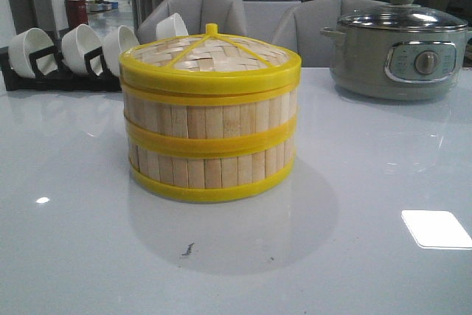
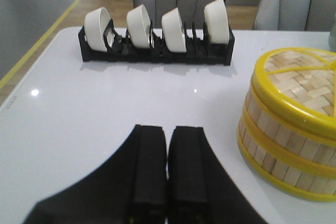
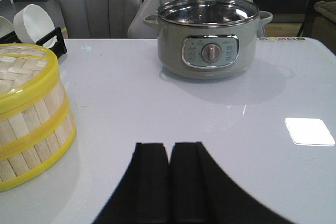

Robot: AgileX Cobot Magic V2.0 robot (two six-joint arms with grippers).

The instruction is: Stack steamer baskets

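Note:
Two steamer baskets stand stacked in the middle of the table, the upper basket (image 1: pixel 210 119) on the lower basket (image 1: pixel 210 169). The woven bamboo lid (image 1: pixel 210 55) with a yellow rim and knob sits on top. The stack also shows in the left wrist view (image 2: pixel 286 145) and in the right wrist view (image 3: pixel 29 135). My left gripper (image 2: pixel 168 129) is shut and empty, above the table to the left of the stack. My right gripper (image 3: pixel 169 146) is shut and empty, above the table to the right of the stack. Neither gripper shows in the front view.
A grey electric pot (image 1: pixel 398 53) with a glass lid stands at the back right, also in the right wrist view (image 3: pixel 209 43). A black rack (image 2: pixel 152 53) with several white bowls stands at the back left. Grey chairs (image 1: pixel 199 9) stand behind the table.

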